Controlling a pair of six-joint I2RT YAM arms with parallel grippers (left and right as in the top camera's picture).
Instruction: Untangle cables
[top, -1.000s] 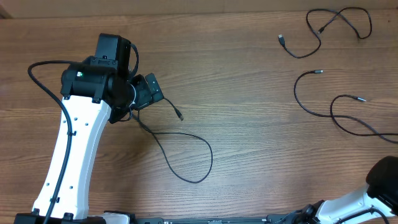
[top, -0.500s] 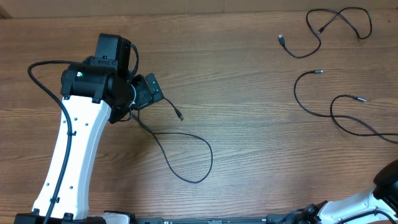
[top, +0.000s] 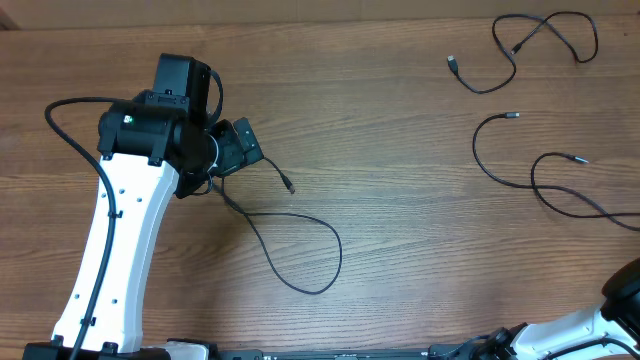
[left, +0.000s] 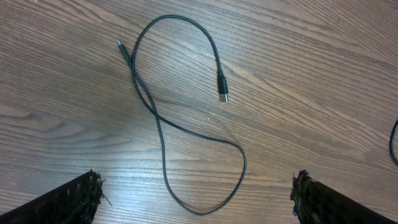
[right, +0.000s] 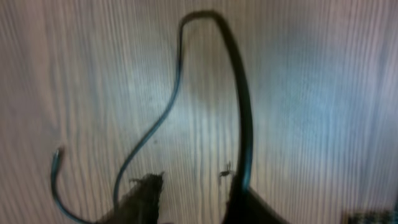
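Just ahead of the spread left hand (left: 196, 190), one looped cable (left: 161, 146).

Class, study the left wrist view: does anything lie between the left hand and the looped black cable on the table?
Nothing visible does. The left hand hangs open above the cable, with only bare wooden table showing between its fingers and the loop.
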